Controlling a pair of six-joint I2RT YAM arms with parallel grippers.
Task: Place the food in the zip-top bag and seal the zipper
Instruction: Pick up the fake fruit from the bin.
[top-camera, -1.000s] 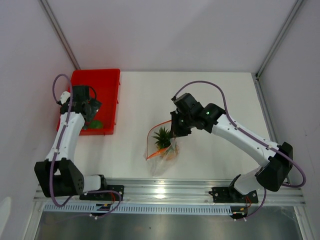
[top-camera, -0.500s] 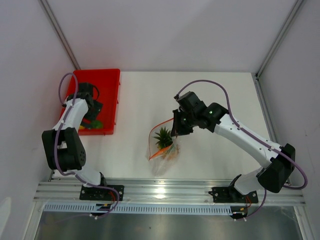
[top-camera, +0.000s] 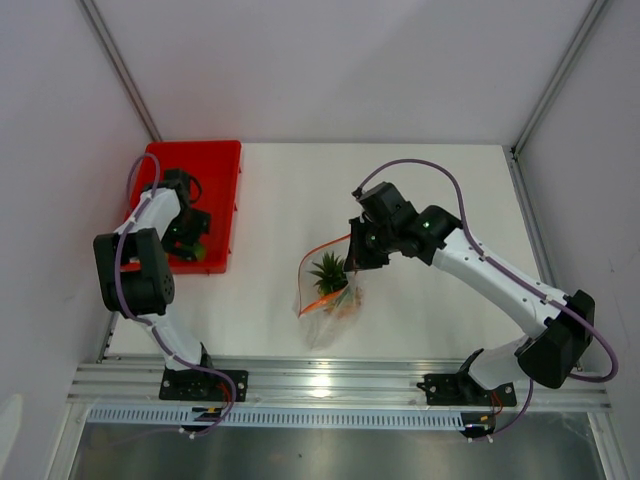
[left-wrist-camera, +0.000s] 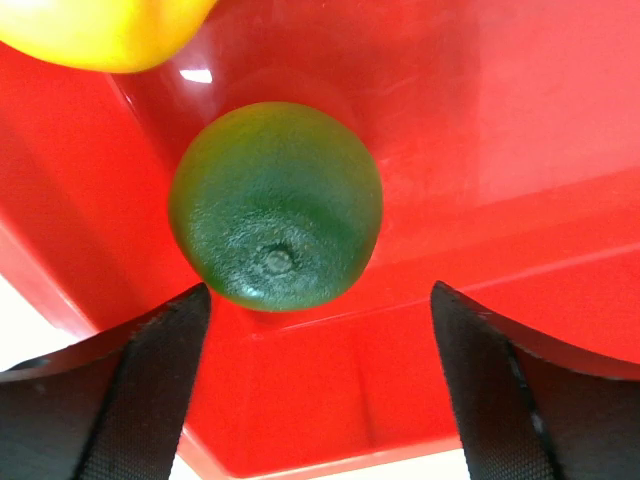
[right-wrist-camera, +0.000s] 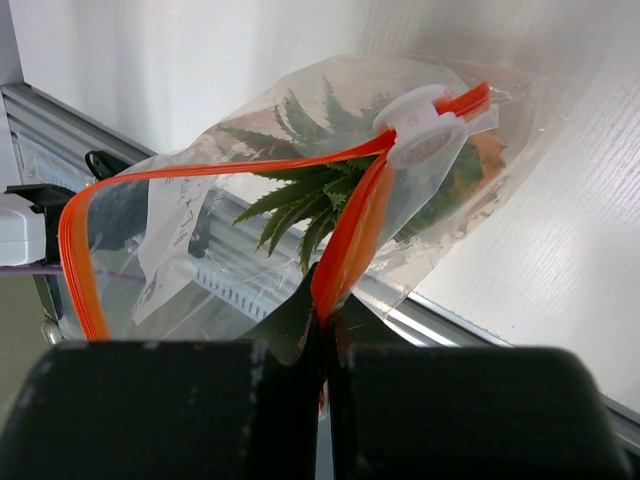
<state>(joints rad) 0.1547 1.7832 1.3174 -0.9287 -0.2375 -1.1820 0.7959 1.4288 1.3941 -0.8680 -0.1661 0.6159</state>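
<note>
The round green fruit (left-wrist-camera: 275, 205) lies in the near corner of the red tray (left-wrist-camera: 500, 150), with the yellow fruit (left-wrist-camera: 110, 30) just left of it. My left gripper (left-wrist-camera: 320, 390) is open, low in the tray (top-camera: 215, 170), its fingers either side of and just short of the green fruit (top-camera: 197, 251). My right gripper (right-wrist-camera: 325, 330) is shut on the red-orange zipper (right-wrist-camera: 350, 230) and holds the clear zip-top bag (top-camera: 330, 300) up by its mouth, which gapes open. The pineapple (top-camera: 328, 272) is inside the bag, its green leaves (right-wrist-camera: 300, 200) showing.
A white slider (right-wrist-camera: 425, 125) sits at the far end of the zipper. The tray's near wall rises right in front of my left fingers. The metal rail (top-camera: 330, 380) runs along the table's near edge below the bag.
My left arm has folded back and its gripper has dropped into the tray's near end by the green fruit. My right gripper has shifted slightly right, still holding the bag.
</note>
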